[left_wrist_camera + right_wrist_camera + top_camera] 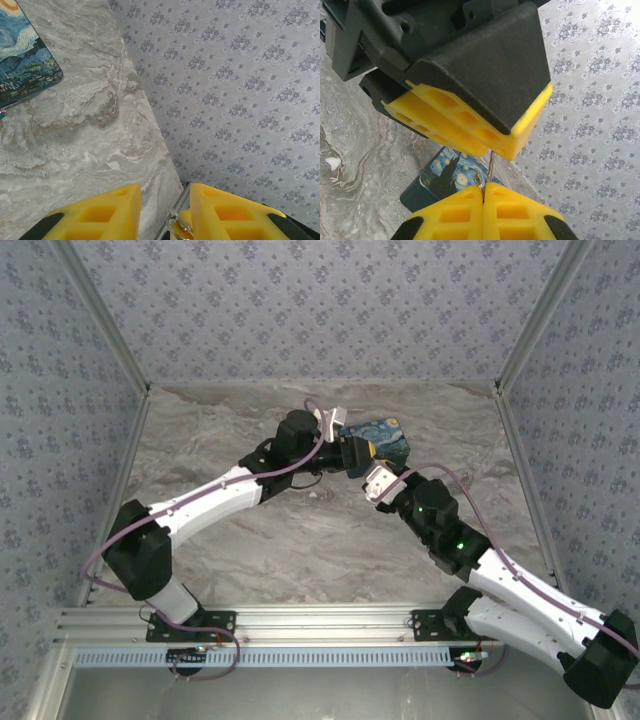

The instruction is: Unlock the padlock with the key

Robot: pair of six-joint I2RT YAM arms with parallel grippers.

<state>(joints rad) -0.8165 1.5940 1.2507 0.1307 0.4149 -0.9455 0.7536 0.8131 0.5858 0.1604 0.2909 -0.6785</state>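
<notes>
The padlock cannot be picked out as a blue body in any view. What the left wrist view gives is a small pale metal loop (174,226) low in the gap between the left gripper's yellow fingers (100,215), close against the right-hand one; whether that is its shackle I cannot tell. The left gripper (352,453) and the right gripper (377,480) meet tip to tip over the far middle of the marble table (300,550), just at the near edge of the starry-night box (385,440). From the right wrist, the right gripper's yellow pads (450,215) are pressed flat together, and a thin sliver of metal, the key (490,167) as far as can be told, sticks up out of the seam with a small hooked wire beside it. Its upper end reaches the underside of the left gripper's fingers, right where the two pads meet. Those left fingers stand drawn in, with a narrow gap between them, and whether they pinch anything is not clear. The box lies flat on the table below both grippers, apart from them.
</notes>
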